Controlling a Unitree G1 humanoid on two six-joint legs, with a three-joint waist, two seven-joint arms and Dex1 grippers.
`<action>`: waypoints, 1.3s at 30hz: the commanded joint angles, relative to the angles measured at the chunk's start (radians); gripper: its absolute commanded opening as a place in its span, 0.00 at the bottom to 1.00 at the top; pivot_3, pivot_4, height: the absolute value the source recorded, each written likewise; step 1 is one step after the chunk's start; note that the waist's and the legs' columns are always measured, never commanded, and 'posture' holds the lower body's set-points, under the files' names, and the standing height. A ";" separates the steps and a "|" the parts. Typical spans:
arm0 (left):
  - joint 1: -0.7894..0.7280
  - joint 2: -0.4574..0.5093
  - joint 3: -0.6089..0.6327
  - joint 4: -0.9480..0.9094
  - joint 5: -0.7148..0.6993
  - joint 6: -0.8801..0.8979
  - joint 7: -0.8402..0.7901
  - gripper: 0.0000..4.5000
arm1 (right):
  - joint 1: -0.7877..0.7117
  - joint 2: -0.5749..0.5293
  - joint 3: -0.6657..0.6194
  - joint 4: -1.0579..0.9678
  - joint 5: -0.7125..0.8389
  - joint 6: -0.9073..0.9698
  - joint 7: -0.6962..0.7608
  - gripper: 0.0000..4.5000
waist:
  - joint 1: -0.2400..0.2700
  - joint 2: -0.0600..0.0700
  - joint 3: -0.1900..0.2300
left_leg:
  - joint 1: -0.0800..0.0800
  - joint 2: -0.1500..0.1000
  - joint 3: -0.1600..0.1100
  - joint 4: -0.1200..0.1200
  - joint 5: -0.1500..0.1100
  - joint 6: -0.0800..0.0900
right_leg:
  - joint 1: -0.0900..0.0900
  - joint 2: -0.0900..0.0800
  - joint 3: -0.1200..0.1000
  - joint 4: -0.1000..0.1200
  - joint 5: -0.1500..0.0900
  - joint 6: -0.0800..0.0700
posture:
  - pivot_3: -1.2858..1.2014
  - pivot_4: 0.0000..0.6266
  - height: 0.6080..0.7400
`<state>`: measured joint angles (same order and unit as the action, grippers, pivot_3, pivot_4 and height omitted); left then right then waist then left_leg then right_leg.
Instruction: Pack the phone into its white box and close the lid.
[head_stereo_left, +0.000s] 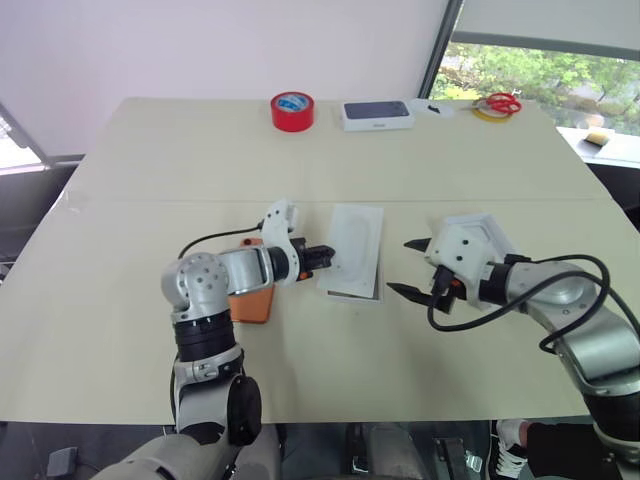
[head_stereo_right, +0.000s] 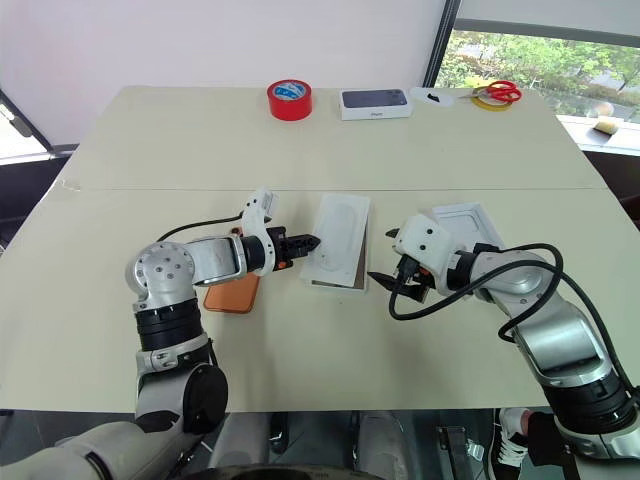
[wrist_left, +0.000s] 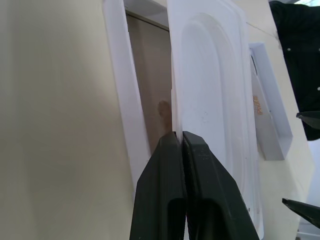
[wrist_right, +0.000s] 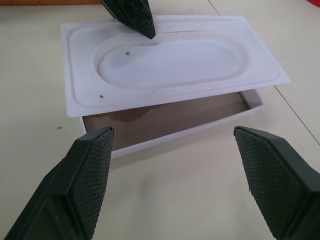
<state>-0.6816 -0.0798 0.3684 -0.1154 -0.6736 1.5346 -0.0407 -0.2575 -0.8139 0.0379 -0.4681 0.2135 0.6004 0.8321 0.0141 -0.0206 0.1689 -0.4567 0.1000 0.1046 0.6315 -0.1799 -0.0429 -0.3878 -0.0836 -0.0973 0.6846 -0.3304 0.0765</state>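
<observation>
Two claws work our worktop: left claw (head_stereo_left: 328, 255) pinches the thin, flexible insert (head_stereo_left: 355, 238) atop the white box (head_stereo_right: 322, 277), right claw (head_stereo_left: 415, 268) gapes empty; the rigid, slippery phone (head_stereo_left: 252, 303) awaits an edge grip.

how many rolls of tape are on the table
2. The red tape roll stands at the far edge of the table, beside the closed white box. The yellow tape roll lies at the far right edge under the red-handled scissors.
</observation>
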 joint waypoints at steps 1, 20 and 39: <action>-0.012 -0.011 -0.019 -0.025 -0.003 -0.009 -0.013 0.31 | -0.016 -0.001 -0.014 -0.006 -0.007 -0.021 -0.014 0.90 | -0.001 0.000 0.000 | 0.000 0.000 0.000 0.000 0.000 0.000 | 0.000 0.000 0.000 0.000 0.000 0.000 | 0.52 0.24 0.93; 0.208 0.565 -0.358 -0.146 0.225 -0.708 -0.522 0.63 | -0.313 0.280 0.154 0.281 -0.105 0.170 -0.250 0.01 | 0.000 0.001 -0.001 | -0.001 0.001 0.002 -0.001 0.001 -0.001 | -0.002 0.000 0.000 0.000 0.000 0.000 | 0.52 0.24 0.93; 0.397 0.734 -0.342 -0.255 0.171 -0.814 -0.742 0.63 | -0.497 0.454 0.286 0.674 -0.296 0.033 -0.357 0.01 | -0.011 0.002 0.000 | -0.002 0.001 0.002 -0.002 -0.001 0.001 | -0.005 0.000 0.000 0.001 0.000 0.000 | 0.52 0.24 0.93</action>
<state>-0.2860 0.6429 0.0028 -0.3331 -0.4912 0.7312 -0.7746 -0.7259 -0.3649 0.3292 0.2059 -0.0627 0.6592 0.4859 0.0031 -0.0188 0.1685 -0.4591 0.1013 0.1068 0.6297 -0.1804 -0.0420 -0.3925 -0.0833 -0.0970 0.6854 -0.3303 0.0762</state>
